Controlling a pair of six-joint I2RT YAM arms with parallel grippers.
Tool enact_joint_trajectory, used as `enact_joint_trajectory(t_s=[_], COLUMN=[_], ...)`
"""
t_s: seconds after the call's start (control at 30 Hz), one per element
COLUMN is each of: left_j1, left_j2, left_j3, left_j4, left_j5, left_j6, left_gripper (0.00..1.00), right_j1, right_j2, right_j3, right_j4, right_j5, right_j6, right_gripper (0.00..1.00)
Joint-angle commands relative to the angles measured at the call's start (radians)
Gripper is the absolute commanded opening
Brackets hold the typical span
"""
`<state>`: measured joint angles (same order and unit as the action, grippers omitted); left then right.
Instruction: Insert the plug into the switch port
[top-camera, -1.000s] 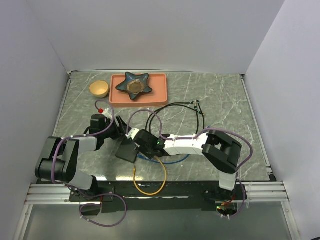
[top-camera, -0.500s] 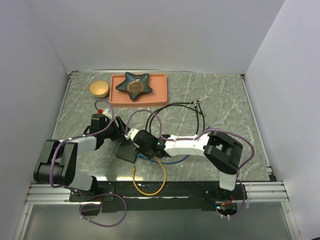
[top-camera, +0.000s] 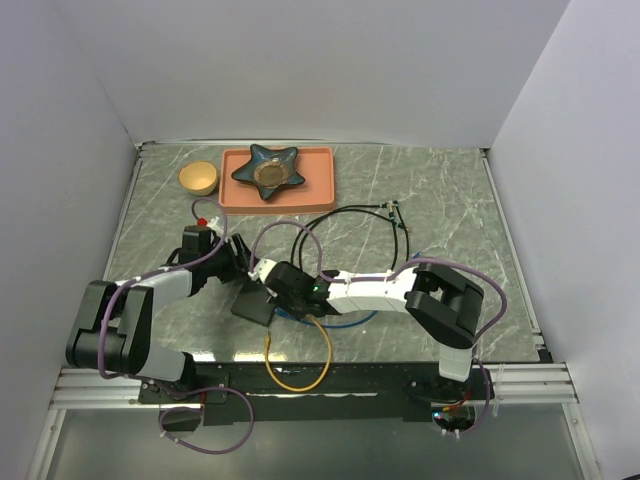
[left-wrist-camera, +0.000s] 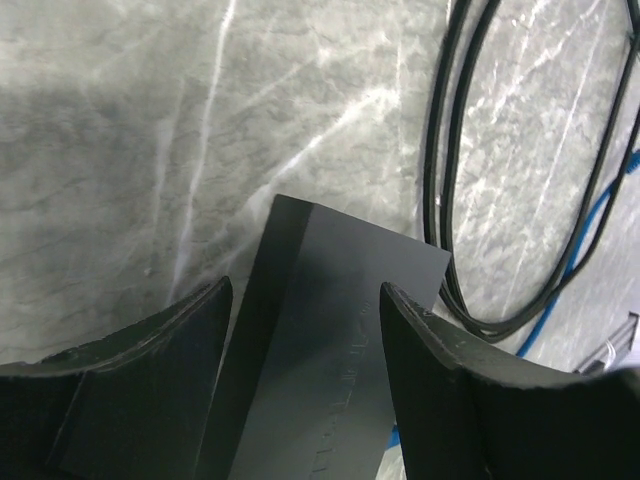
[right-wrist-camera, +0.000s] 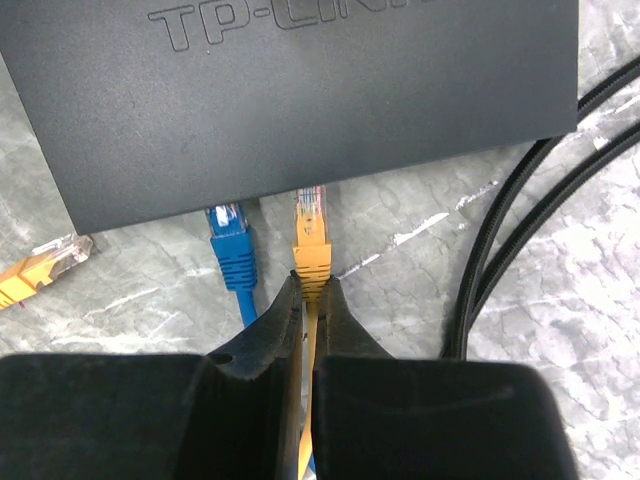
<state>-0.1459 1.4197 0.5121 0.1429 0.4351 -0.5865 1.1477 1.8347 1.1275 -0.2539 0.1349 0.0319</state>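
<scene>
- The bowl (top-camera: 198, 178) sits far left at the back edge of the table (top-camera: 450, 200), close to the left wall.
- My left hand (left-wrist-camera: 305, 288) reaches in from the left. Its fingers (left-wrist-camera: 150, 370) are spread either side of one end of the switch. I cannot tell whether they press on it or only straddle it.
- The switch (top-camera: 255, 299) lies flat, left of centre and nearer the front edge than the back. It sits skewed to the table's sides, between my two hands.
- The tray (top-camera: 325, 190) lies along the back edge with a star-shaped dish (top-camera: 268, 168) in it, well apart from the switch, with marble between them.
- A spare plug (right-wrist-camera: 40, 268) lies loose on the marble just beside the switch's corner.
- The blue plug (right-wrist-camera: 231, 245) has its tip at the switch's port edge.
- My right hand (right-wrist-camera: 312, 290) is clenched on the orange lead just behind the plug (right-wrist-camera: 311, 235). The plug points straight at the port edge, just right of the blue one, and its clear tip meets that edge. I cannot tell how far in it is.
- The orange cable (top-camera: 300, 365) loops out over the table's front edge.
- The black cable (top-camera: 345, 212) coils right of the switch and passes close beside my right hand.
- Beyond that coil, marble runs on to the right wall.
</scene>
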Motion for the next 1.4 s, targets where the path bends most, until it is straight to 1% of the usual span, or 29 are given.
enact_joint_trajectory(t_s=[0.0,0.13,0.4,0.67,0.77,0.87,1.1,1.17,1.27,1.37], left_j1=[-0.006,-0.007,-0.023,-0.043,-0.044,-0.044,-0.044,-0.044,-0.044,-0.044], left_j2=[0.019,0.027,0.059,0.093,0.085,0.099,0.11,0.108,0.113,0.108], left_j3=[0.019,0.019,0.031,0.031,0.031,0.039,0.036,0.032,0.034,0.036], left_j4=[0.004,0.021,0.021,0.011,-0.006,-0.025,-0.026,-0.02,-0.025,-0.032], left_j5=[0.059,0.079,0.112,0.149,0.136,0.119,0.106,0.109,0.11,0.102], left_j6=[0.022,0.022,0.036,0.039,0.039,0.037,0.021,0.014,0.014,0.019], left_gripper=[0.67,0.69,0.68,0.65,0.65,0.64,0.6,0.59,0.57,0.58], right_j1=[0.01,0.012,0.015,0.014,0.014,0.014,0.015,0.015,0.017,0.018], right_j2=[0.011,0.011,-0.009,0.017,0.018,0.024,0.011,0.006,0.001,-0.002], right_j3=[0.052,0.06,0.064,0.045,0.037,0.051,0.018,-0.004,-0.02,-0.035], right_j4=[0.031,0.039,0.071,0.166,0.192,0.193,0.251,0.306,0.332,0.355], right_j5=[0.008,0.012,0.022,0.055,0.071,0.083,0.115,0.114,0.124,0.143], right_j6=[-0.009,-0.015,-0.024,0.008,0.023,0.056,0.175,0.204,0.243,0.276], right_gripper=[0.0,0.0,0.0,0.0,0.0,0.0,0.0,0.0,0.0,0.0])
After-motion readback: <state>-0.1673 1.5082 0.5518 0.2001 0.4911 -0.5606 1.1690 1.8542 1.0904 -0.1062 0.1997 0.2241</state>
